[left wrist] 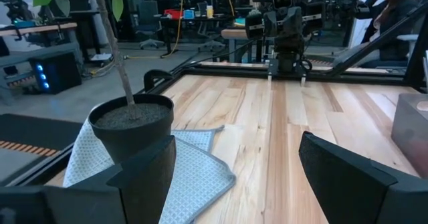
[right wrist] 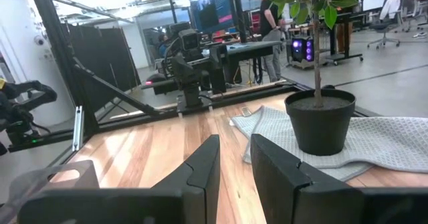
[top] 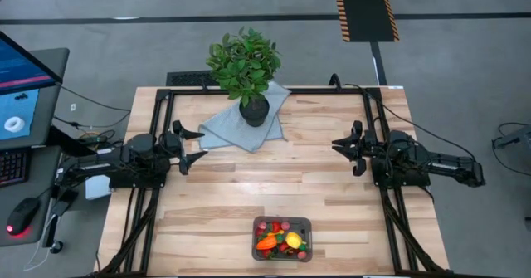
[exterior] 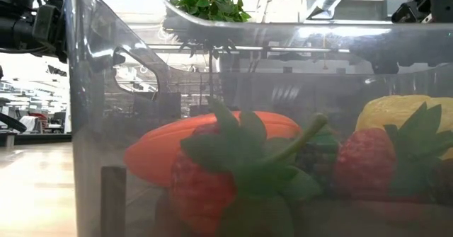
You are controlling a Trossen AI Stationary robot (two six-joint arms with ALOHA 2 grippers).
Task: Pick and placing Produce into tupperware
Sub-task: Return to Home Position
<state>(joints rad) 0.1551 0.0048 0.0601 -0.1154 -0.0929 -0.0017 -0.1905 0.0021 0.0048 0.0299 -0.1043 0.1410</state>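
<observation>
At 9 o'clock the left tool hangs released, fingers wide. At 3 o'clock the right tool is empty, fingers narrowly parted. The tupperware sits at the desk's 6 o'clock edge, holding the produce, carrot beside lemon.

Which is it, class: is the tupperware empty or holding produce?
Holding produce: the tupperware contains a carrot, a lemon and strawberries, visible through its clear wall.
</observation>
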